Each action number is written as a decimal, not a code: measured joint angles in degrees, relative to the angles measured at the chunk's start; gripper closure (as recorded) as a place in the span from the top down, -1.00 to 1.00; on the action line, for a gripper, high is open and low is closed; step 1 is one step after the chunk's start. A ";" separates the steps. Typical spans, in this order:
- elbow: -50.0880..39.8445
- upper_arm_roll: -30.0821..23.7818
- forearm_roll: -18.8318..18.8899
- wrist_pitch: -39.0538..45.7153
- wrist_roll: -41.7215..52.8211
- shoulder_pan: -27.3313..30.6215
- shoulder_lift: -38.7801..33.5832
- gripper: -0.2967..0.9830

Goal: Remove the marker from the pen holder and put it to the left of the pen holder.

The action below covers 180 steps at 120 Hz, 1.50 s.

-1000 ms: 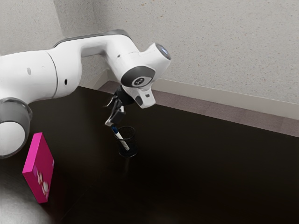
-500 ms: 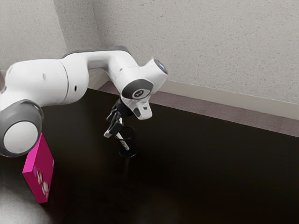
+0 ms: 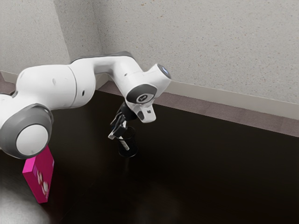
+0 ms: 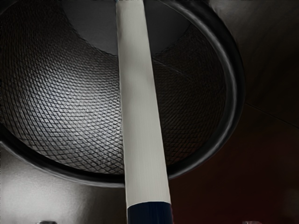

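In the exterior view the black gripper (image 3: 117, 133) is at the top of the pen holder (image 3: 134, 145), over the marker's upper end. White barrel of the marker (image 3: 124, 143) shows inside the holder, leaning; its upper part is hidden behind the fingers. In the wrist view the marker (image 4: 141, 102) crosses the round mesh pen holder (image 4: 236, 88) and passes over its rim, its dark blue end nearest the hand. Two fingertips show far apart at the lower edge, one on each side of that blue end, so the gripper (image 4: 149, 222) is open, touching neither side.
A pink box (image 3: 41, 172) stands on the dark table (image 3: 210, 172) at the exterior view's left, below the arm's elbow. Behind the table's far edge rises a speckled wall (image 3: 210, 46).
My hand has come down to the marker's upper end, then shifted slightly toward the exterior view's right. The blue end is now hidden there. The holder and the pink box have stayed put.
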 joint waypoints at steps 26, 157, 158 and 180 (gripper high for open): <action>0.01 0.04 0.14 0.66 0.36 0.06 0.21 -0.14; 12.22 3.98 -28.09 2.69 22.36 22.84 -0.65 -0.67; 12.22 3.98 -28.73 2.69 22.78 22.93 -0.46 -0.67; 11.51 4.17 -36.36 2.97 30.61 23.43 2.73 -0.67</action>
